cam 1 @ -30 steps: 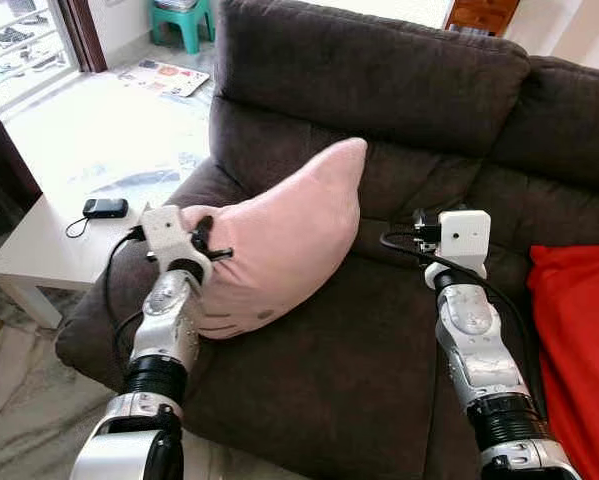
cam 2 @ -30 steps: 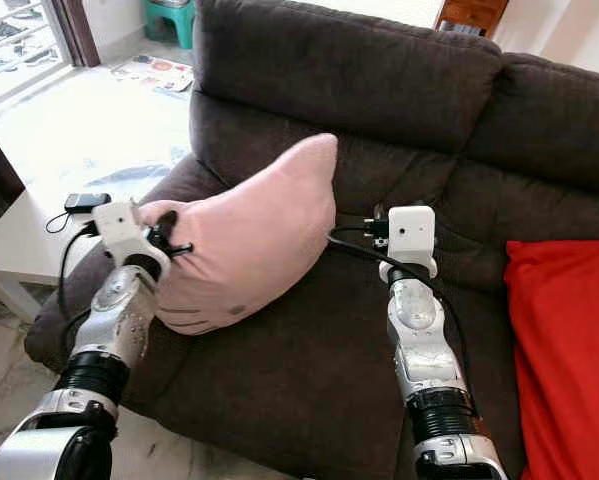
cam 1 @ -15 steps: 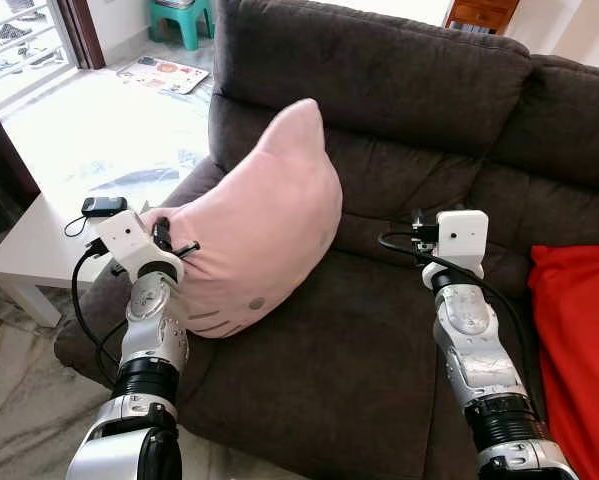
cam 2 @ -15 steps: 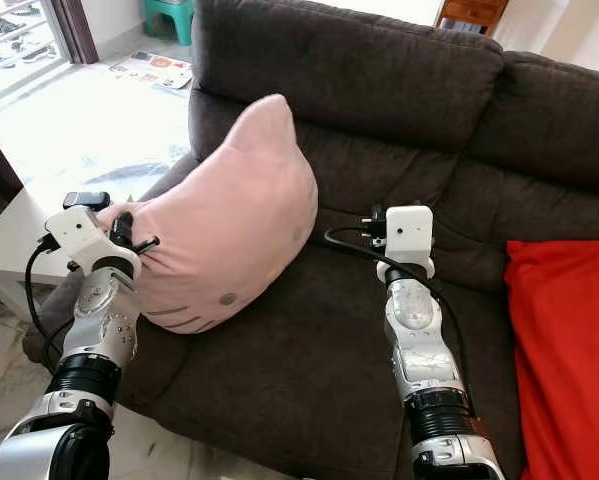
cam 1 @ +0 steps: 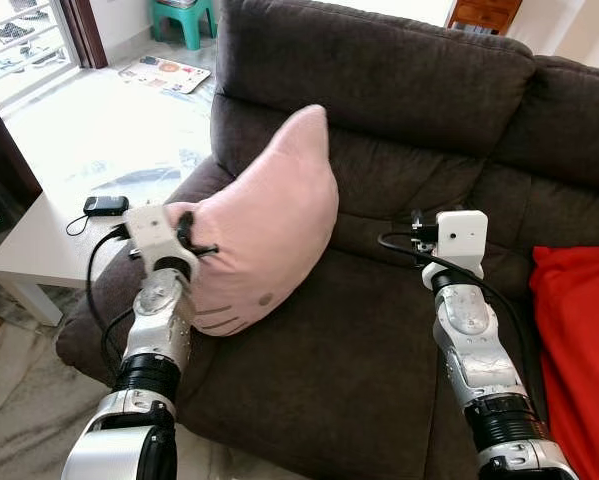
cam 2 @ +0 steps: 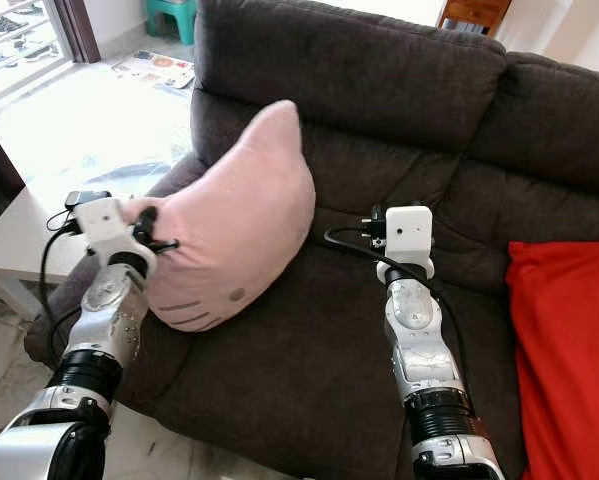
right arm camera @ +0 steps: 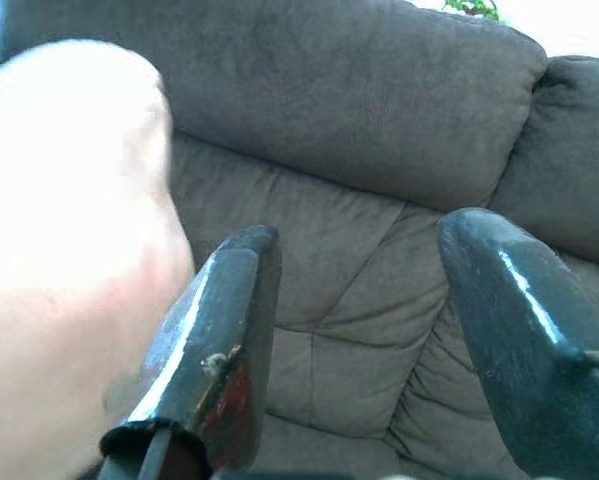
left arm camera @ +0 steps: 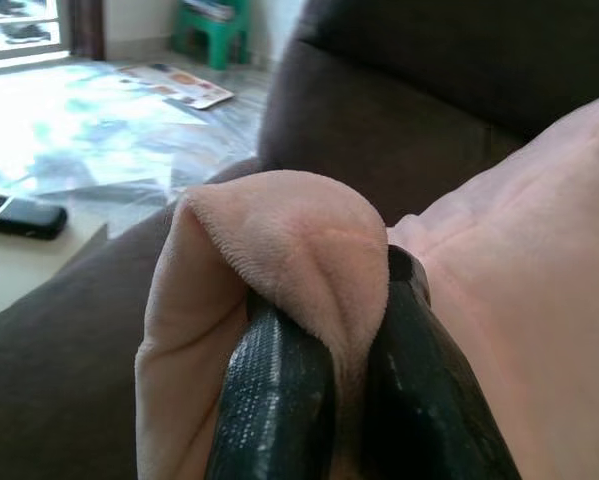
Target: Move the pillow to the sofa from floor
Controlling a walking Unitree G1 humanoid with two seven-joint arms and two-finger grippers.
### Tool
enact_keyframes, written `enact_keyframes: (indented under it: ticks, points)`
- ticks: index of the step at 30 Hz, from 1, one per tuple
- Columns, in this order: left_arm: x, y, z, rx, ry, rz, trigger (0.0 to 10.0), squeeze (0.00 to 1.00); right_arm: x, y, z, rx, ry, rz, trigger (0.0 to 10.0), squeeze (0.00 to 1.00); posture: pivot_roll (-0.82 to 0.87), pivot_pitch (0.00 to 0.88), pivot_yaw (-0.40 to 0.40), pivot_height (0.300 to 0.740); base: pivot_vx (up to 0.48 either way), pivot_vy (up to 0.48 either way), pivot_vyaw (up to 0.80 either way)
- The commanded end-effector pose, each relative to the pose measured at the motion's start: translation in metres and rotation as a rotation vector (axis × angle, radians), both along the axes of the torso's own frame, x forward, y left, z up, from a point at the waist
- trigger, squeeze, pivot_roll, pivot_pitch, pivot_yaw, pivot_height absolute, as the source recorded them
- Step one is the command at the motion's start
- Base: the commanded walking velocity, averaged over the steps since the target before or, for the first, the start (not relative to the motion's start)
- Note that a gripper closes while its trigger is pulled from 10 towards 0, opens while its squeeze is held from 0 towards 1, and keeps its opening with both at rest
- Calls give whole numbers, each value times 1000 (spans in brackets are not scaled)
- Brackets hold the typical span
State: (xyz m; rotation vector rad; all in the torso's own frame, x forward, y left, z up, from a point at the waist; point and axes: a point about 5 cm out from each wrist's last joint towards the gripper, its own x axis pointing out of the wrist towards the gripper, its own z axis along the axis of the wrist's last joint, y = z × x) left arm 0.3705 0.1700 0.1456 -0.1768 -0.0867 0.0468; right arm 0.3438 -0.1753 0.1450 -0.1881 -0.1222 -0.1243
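Note:
A pink plush pillow point(cam 1: 269, 225) with a stitched face leans over the left seat of the dark brown sofa point(cam 1: 379, 80), its pointed corner up against the backrest. My left gripper point(left arm camera: 331, 330) is shut on a fold at the pillow's left edge, above the sofa's left armrest point(cam 1: 109, 300). My right gripper point(right arm camera: 359, 290) is open, with nothing between its fingers, and hovers over the middle seat just right of the pillow. The left wrist point(cam 1: 159, 235) sits by the pillow's left side. The right wrist point(cam 1: 457, 240) sits apart from it.
A red cushion point(cam 1: 579, 350) lies on the sofa's right seat. A white low table point(cam 1: 39, 240) with a black phone point(cam 1: 105, 206) stands left of the armrest. Beyond it lie bright floor, papers point(cam 1: 164, 75) and a green stool point(cam 1: 184, 18).
The pillow swung from leaning right to upright, then tipped back slightly right. My left gripper, still holding it, moved left and back a little. The right arm stayed in place.

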Motion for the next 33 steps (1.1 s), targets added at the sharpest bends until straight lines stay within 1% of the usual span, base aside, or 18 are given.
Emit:
enact_keyframes:
  ticks: [1, 7, 9, 12, 14, 22, 23, 24, 33]
  points:
    - [4, 6, 12, 30, -36, 7, 10000, 0, -2, -4, 2, 0, -10, -14, 10000, 0, -15, 99, -106, 740, 0, 0, 0]
    - [2, 14, 11, 33, -40, 22, 10000, 0, -2, -4, 2, -1, -9, -15, 10000, 0, -15, 96, -107, 740, 0, 0, 0]
    - [1, 17, 11, 17, -52, 48, 10000, 0, -2, -4, 2, -1, -9, -13, 10000, 0, -15, 92, -107, 740, 0, 0, 0]
    - [0, 18, 10, -3, -53, 71, 10000, 0, -2, -4, 3, -1, -10, -11, 10000, 0, -14, 88, -107, 740, 0, 0, 0]
    - [0, 18, 10, -35, -58, 88, 10000, 0, -1, -3, 3, 0, -11, -9, 10000, 0, -15, 86, -107, 740, 0, 0, 0]
    - [1, 20, 12, -58, -66, 109, 10000, 0, -2, -4, 3, -2, -11, -9, 10000, 0, -17, 84, -109, 740, 0, 0, 0]
    - [1, 20, 12, -56, -68, 114, 10000, 988, -2, -5, 4, -3, -11, -10, 10000, 0, -17, 84, -109, 740, 0, 0, 0]
    - [1, 21, 13, -58, -72, 119, 10000, 1000, -2, -5, 4, -3, -11, -10, 10000, 0, -17, 92, -112, 740, 0, 0, 0]
    - [2, 23, 20, -71, -105, 143, 10000, 1000, -2, -3, 3, -1, -7, -7, 10000, 0, -14, 101, -113, 740, 0, 0, 0]
